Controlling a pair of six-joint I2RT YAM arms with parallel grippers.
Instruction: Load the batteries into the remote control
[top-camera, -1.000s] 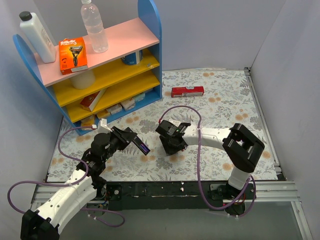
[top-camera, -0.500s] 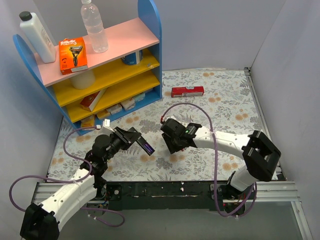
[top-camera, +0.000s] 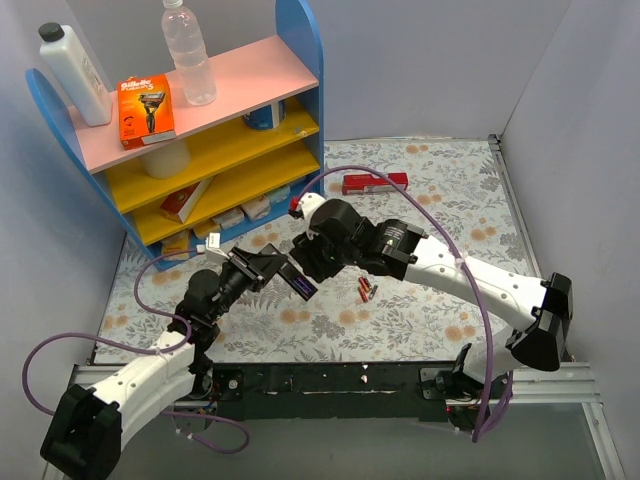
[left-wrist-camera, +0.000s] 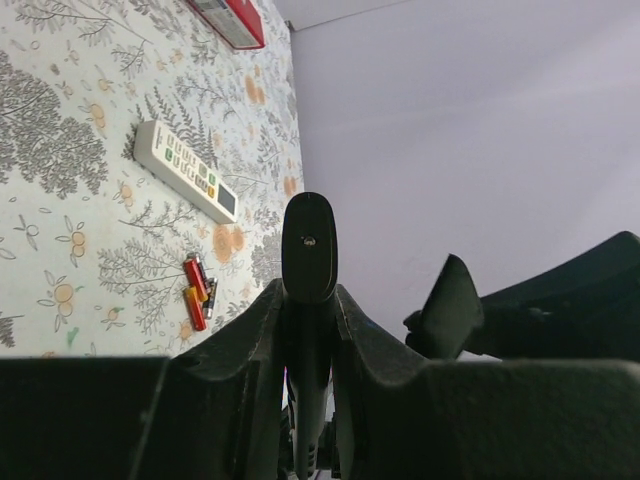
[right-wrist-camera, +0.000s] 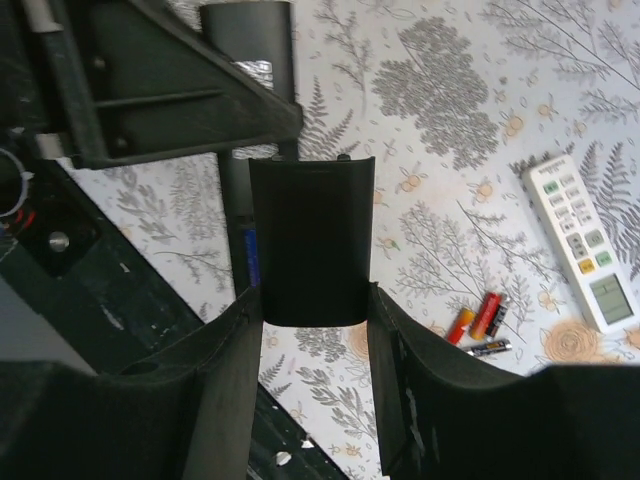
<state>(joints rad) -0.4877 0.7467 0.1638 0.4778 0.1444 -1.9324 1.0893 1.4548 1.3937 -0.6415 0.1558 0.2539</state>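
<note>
My left gripper (top-camera: 268, 270) is shut on a dark remote control (top-camera: 296, 284), held tilted above the table; the left wrist view shows it edge-on (left-wrist-camera: 308, 250) between my fingers. My right gripper (top-camera: 306, 262) is right beside the remote's raised end. In the right wrist view it (right-wrist-camera: 315, 300) is shut on a flat black cover panel (right-wrist-camera: 311, 235), next to the remote's body (right-wrist-camera: 240, 200). Several small batteries (top-camera: 367, 291), red, orange and dark, lie together on the floral cloth; they also show in the wrist views (left-wrist-camera: 197, 290) (right-wrist-camera: 485, 320).
A white remote (right-wrist-camera: 585, 245) lies near the batteries, also in the left wrist view (left-wrist-camera: 185, 172). A red box (top-camera: 375, 183) lies at the back. A blue shelf unit (top-camera: 300, 60) with boxes and bottles stands at the back left. Walls close in the right side and the back.
My right gripper rose from the cloth at the middle and swung left to the held remote, uncovering the batteries. My left gripper carried the remote slightly right.
</note>
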